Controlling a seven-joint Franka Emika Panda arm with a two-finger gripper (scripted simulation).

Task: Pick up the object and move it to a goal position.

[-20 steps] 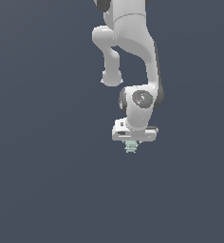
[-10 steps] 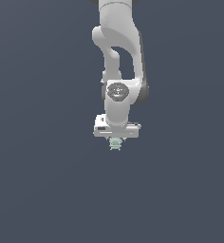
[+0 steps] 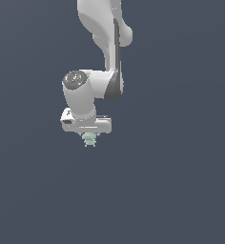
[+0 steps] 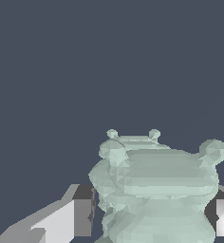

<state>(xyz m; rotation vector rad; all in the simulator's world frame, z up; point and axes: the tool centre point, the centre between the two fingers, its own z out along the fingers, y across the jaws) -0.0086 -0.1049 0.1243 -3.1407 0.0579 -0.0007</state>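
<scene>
1. Clearly, we see the jaws (image 3: pixel 89 135) closed on the object (image 3: pixel 89 139), one finger (image 4: pixel 61 220) pressed to each of its sides.
2. The pale mint-green, ribbed object sits between the jaws and pokes out just below them.
3. Beyond the jaws only the arm (image 3: pixel 102 38) and plain dark background show; no surface touches the object.
4. We judge the pick-up done; the carry remains, and no goal marker is visible.

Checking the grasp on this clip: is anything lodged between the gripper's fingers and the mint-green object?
Nothing. In the wrist view the object fills the gap between the fingers, with no other item wedged there. The exterior view shows it under the gripper.
</scene>
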